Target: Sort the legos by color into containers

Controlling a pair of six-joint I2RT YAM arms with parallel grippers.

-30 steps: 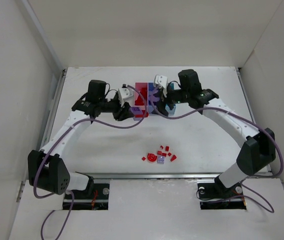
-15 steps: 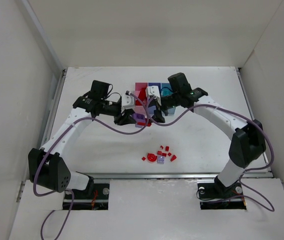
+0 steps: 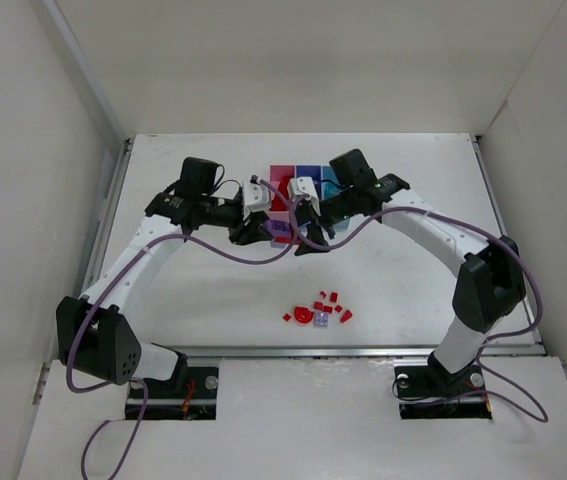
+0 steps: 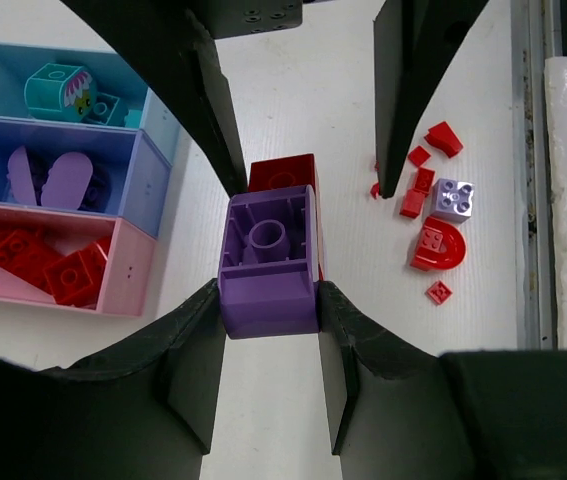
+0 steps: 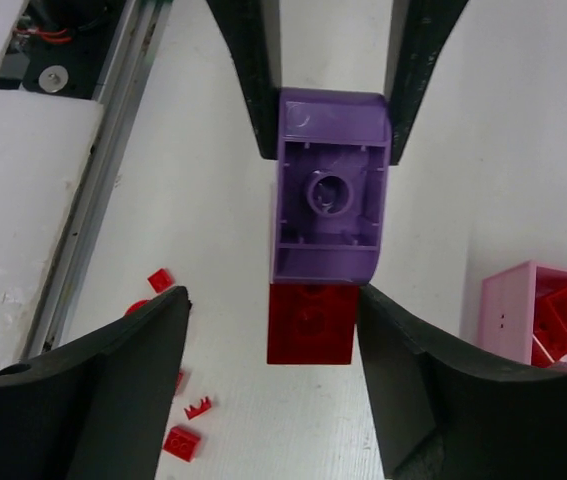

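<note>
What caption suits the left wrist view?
Left gripper clamps a purple plastic brick joined to a red brick; open right gripper straddles them.

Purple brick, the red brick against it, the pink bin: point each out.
purple brick (image 4: 268,240), left wrist view, hollow underside.
red brick (image 5: 309,325), right wrist view, exposed face.
pink bin (image 4: 125,275), left wrist view, end wall.

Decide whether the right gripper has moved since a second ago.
Yes. Against the containers, the right gripper has shifted left and toward the near edge of the table.
</note>
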